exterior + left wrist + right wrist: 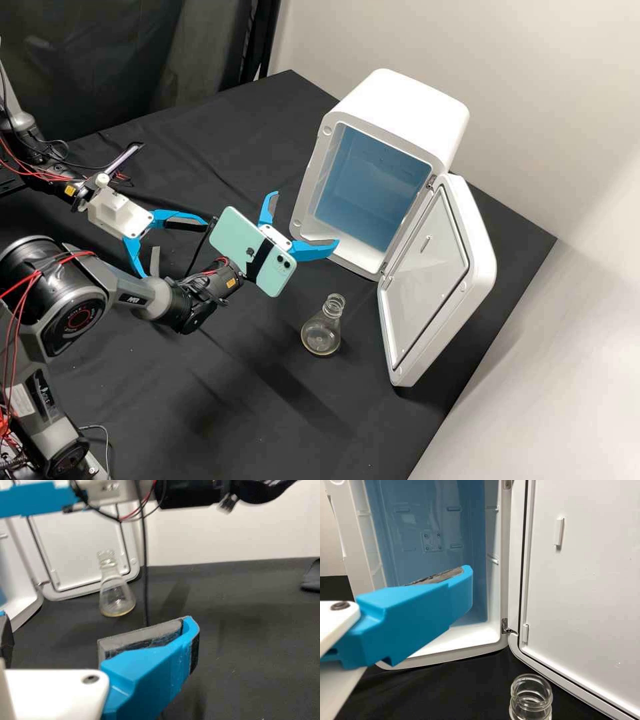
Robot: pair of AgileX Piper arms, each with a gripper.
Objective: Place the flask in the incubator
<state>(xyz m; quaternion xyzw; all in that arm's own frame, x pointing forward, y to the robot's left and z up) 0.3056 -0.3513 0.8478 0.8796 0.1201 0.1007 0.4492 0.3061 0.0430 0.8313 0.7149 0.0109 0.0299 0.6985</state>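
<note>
A clear conical flask with a little yellowish liquid in it stands upright on the black bench, just in front of the incubator's open door. The white incubator has a blue inside and is empty. My right gripper hangs open in front of the opening, above and left of the flask, holding nothing. In the right wrist view its blue finger points into the blue chamber, with the flask's neck below. My left gripper is open farther left. The left wrist view shows the flask well beyond its finger.
The door swings out toward the bench's right edge, where the bench ends at the white wall. Cables and arm bases crowd the left side. The right arm and its cable cross above the flask in the left wrist view.
</note>
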